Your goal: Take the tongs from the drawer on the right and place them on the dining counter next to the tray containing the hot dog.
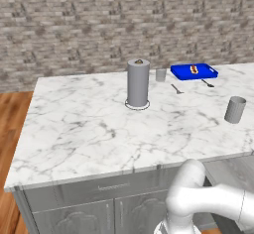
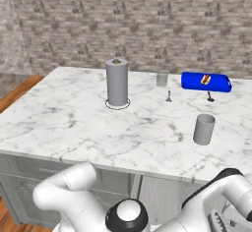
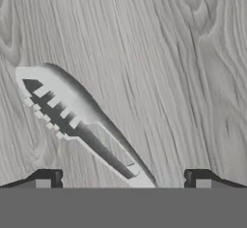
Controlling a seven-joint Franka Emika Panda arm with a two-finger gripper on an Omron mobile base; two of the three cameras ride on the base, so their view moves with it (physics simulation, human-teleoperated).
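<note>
The tongs (image 3: 79,121) are silvery with a scalloped head. They lie flat and slantwise on the grey wood-grain floor of the drawer (image 3: 173,53), head toward the upper left of the hand view. My gripper (image 3: 123,181) hovers just above their handle end, open, one dark fingertip on each side and nothing held. The pulled-out drawer (image 1: 232,170) shows under the edge of the dining counter (image 1: 74,129) at the lower right. At the counter's far right corner the blue tray (image 1: 178,72) (image 2: 220,85) holds the hot dog (image 1: 194,69) (image 2: 205,79).
A grey paper-towel roll (image 1: 138,83) (image 2: 117,82) stands mid-counter. A small glass (image 1: 160,75) (image 2: 162,78) stands left of the tray, and two small utensils (image 1: 176,89) (image 1: 208,83) lie before it. A grey cup (image 1: 235,109) (image 2: 204,129) stands near the right edge.
</note>
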